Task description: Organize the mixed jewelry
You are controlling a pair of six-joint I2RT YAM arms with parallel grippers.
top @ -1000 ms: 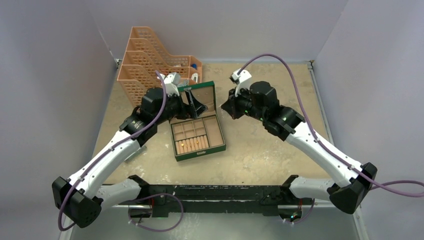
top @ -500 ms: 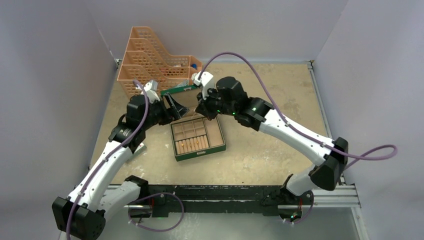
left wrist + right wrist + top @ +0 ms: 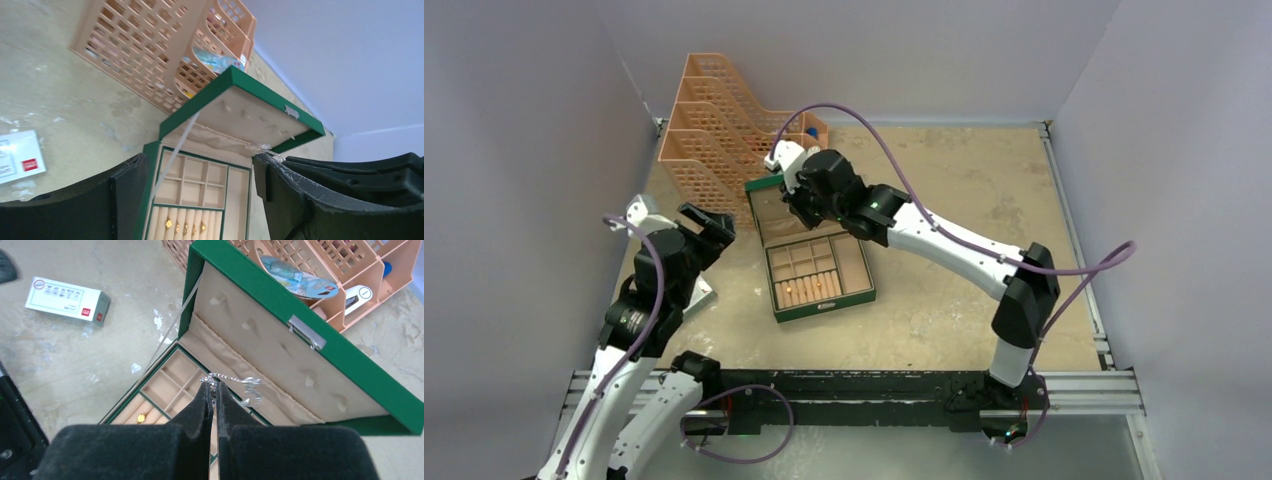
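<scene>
The green jewelry box [image 3: 856,290] lies open with its lid [image 3: 764,187] tilted up. Several gold rings [image 3: 142,417] sit in its padded ring rows; they also show in the left wrist view [image 3: 185,227]. My right gripper [image 3: 215,388] is shut on a small silvery chain [image 3: 240,381] and holds it above the box's compartments, in front of the lid's cloth pocket. In the top view it [image 3: 796,207] hovers at the box's back edge. My left gripper [image 3: 200,200] is open and empty, left of the box [image 3: 709,225].
A peach mesh desk organizer [image 3: 724,130] stands right behind the lid, holding small items [image 3: 300,277]. A white rectangular block with markings [image 3: 67,299] lies on the table left of the box, partly under my left arm in the top view [image 3: 701,293].
My left gripper has drawn back from the lid to the left. My right arm has swung left, and its gripper is now over the back of the open box.
</scene>
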